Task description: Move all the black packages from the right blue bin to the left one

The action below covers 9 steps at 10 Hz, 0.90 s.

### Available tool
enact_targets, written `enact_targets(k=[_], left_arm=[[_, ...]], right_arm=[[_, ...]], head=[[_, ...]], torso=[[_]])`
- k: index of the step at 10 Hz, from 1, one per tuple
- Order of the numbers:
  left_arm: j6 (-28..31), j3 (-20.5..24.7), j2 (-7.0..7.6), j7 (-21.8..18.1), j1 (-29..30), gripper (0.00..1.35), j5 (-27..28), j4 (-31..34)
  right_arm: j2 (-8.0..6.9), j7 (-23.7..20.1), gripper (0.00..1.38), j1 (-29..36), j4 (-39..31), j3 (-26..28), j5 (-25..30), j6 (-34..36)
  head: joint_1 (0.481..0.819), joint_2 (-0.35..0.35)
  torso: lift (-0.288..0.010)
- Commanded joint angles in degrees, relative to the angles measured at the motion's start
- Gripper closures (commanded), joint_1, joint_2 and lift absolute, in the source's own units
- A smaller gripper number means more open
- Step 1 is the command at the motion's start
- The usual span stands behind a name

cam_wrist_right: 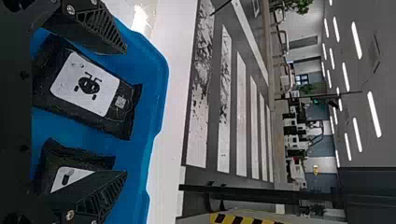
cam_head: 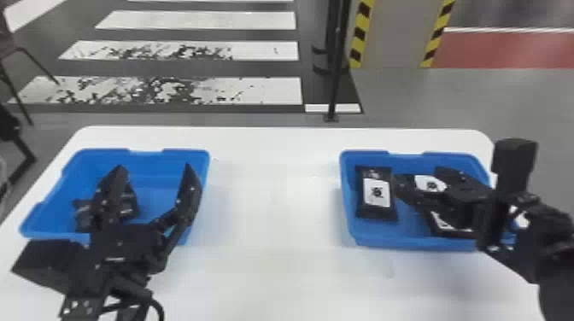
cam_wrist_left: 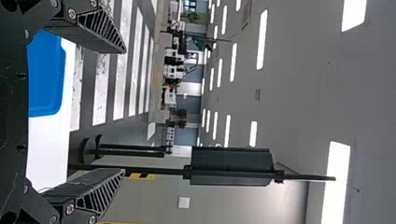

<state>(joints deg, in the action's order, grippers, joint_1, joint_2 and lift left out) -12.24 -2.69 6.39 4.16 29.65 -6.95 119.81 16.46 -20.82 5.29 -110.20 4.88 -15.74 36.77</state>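
Packages (cam_head: 376, 213) lie in the right bin (cam_head: 401, 243), at frame right, near the right gripper (cam_head: 418, 178), its fingers wide apart, empty. At left, the left gripper (cam_head: 154, 167), equally spread and empty, overlaps the left bin (cam_head: 149, 177).

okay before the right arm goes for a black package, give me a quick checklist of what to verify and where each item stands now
1. Right end effector open and empty: ok.
2. Right end effector at the right bin: ok.
3. Black packages in the right bin to pick: ok, several lie there.
4. Head camera's sight into the left bin unblocked: not ok, the left end effector covers part of it.
5. Right fingertips low enough to grasp: not ok, still too high.
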Motion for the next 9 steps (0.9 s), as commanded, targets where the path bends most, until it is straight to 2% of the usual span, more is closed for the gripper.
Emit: enact_targets(k=[1,4,7,8,9], left_arm=[[2.1,-0.8,0.02,-0.3,0.0,0.16,0.1,0.1],[2.8,-0.6,0.11,-0.5,0.0,0.16,0.2,0.1],[3.5,-0.8,0.37,-0.7,0.0,0.15,0.2,0.1],[3.5,-0.8,0.37,-0.8,0.0,0.15,0.2,0.1],[3.7,-0.7,0.37,-0.8,0.0,0.15,0.2,0.1]], right_arm=[[-0.11,0.3,0.11,-2.3,3.8,-1.9,0.0,0.5],[-0.11,0.6,0.12,-5.7,10.3,-6.9,-2.2,1.3],[-0.11,0.8,0.13,-6.6,12.8,-8.5,-2.9,0.5],[-0.02,0.9,0.20,-6.7,12.8,-8.5,-2.5,0.5],[-0.02,1.1,0.36,-6.8,13.1,-8.5,-2.5,1.1]], head=[[0.695,-0.017],[0.695,-0.008],[0.695,0.023],[0.695,0.026],[0.695,0.026]], torso=[[-0.183],[-0.183],[-0.183],[-0.183],[-0.183]])
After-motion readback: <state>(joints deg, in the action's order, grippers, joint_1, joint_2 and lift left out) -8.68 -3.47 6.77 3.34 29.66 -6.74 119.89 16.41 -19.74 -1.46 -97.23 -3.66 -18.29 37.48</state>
